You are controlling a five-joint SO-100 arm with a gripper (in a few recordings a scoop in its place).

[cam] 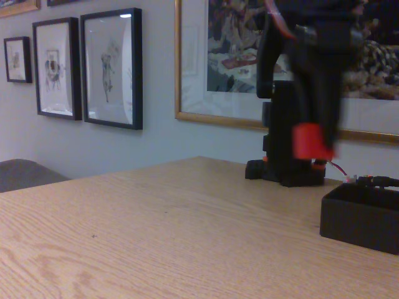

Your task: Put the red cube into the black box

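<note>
One red cube (pixel 312 141) right of centre, held up off the surface (pixel 156 230) in the blurred black tool (pixel 318 134), clamped on it. One black box (pixel 361 216) at the lower right edge, below and right of the cube.

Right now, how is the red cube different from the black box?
The red cube is bright red, and the black box is matte black. The cube is small, while the box is much wider. The cube is up in the air, held at the blurred fingers of the arm, but the box sits on the wooden table. The cube is left of the box and above it, not over it. Both have flat faces and straight edges.
</note>
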